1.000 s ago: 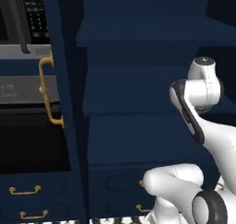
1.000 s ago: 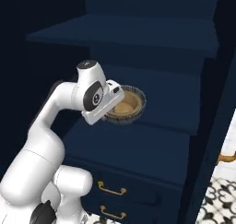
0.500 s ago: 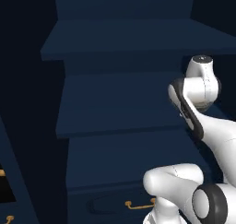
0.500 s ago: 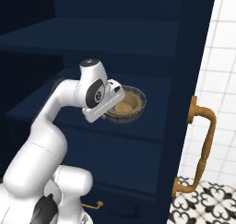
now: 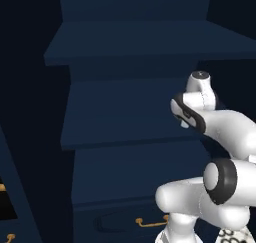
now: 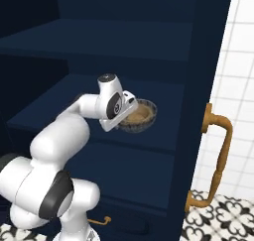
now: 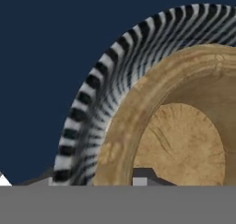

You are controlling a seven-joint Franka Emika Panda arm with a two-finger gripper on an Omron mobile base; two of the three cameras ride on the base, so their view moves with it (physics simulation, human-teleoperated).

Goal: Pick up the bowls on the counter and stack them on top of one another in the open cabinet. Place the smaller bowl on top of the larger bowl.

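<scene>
The white arm rises from its base low in the scene, bends at a dark-ringed elbow and reaches forward and up, with the wrist turned so the hand points away toward the far side. In the right base view the gripper (image 6: 133, 117) sits at the end of the forearm, its flat white hand angled down and to the right. Its fingers are on either side of the bowl's rim, as seen at the bottom of the hand view.
</scene>
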